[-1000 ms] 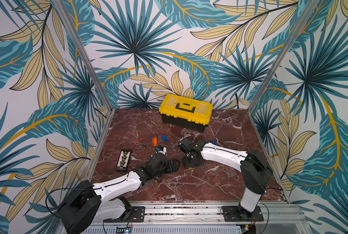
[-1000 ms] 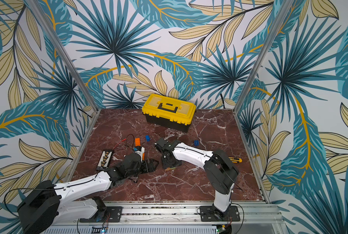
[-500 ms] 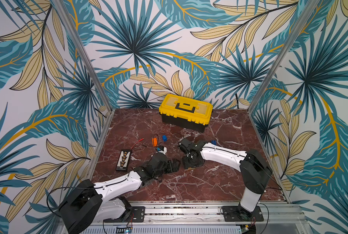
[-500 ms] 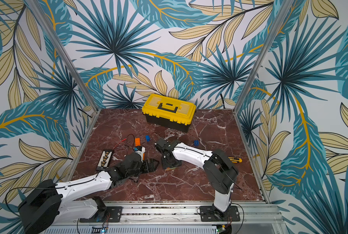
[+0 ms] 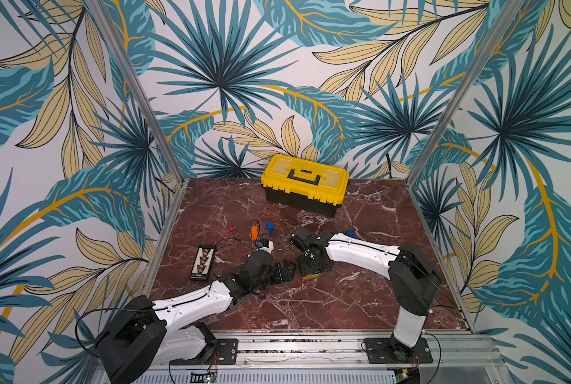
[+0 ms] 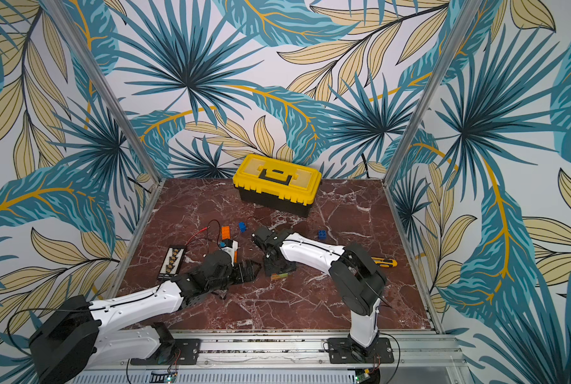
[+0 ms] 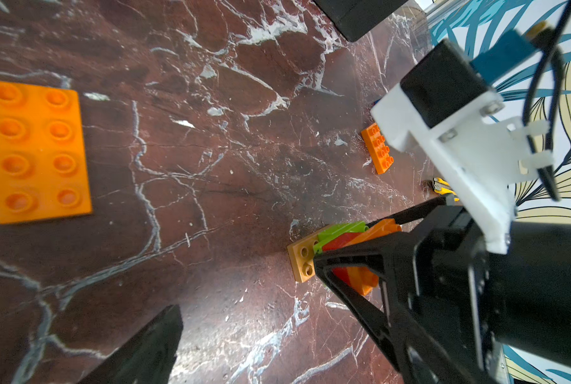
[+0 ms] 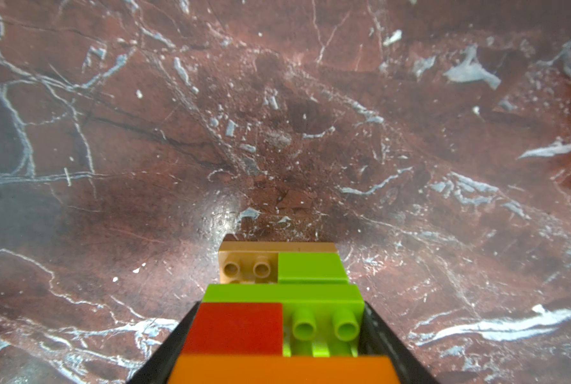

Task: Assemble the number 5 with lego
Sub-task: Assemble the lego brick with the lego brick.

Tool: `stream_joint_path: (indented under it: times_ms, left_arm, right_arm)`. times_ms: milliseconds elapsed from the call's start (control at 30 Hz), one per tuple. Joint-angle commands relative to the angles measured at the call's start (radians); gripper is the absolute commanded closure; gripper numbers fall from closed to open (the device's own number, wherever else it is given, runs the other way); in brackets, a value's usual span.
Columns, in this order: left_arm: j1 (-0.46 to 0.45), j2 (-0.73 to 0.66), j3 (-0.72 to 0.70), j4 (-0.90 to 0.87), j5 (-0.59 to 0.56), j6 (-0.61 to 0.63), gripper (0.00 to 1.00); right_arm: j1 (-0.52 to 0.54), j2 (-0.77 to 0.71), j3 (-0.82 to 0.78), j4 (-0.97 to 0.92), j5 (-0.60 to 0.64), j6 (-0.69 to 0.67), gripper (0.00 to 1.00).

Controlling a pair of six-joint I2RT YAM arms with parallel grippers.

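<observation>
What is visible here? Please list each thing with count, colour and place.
Toolbox: one, yellow and black, table's back.
Stack: one, tan, green, red and orange bricks, centre.
Orange bricks: at least two, loose on table.
Blue bricks: two, beyond the arms.
Knife: one, yellow and black, right side.
Board: one, black, left side.
Wires: some, red and black, near board.
Table: one, red-brown marble.
Left arm: one, white and black, jaws open beside stack.
Right arm: one, white and black, jaws closed on stack.
</observation>
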Motion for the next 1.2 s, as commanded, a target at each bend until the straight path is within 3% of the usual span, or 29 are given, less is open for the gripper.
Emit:
stream_joint_path:
  times_ms: [0, 1167]
  left_arm:
    - [-0.002, -0.021, 0.028, -0.013, -0.013, 0.013, 0.00]
    - [-0.001, -0.020, 0.025, -0.013, -0.012, 0.008, 0.00]
  right_arm:
    - [0.003, 0.037, -0.001, -0.031, 0.011, -0.009, 0.34]
    - [0.013, 0.044, -0.052, -0.020, -0.004, 0.041, 0.34]
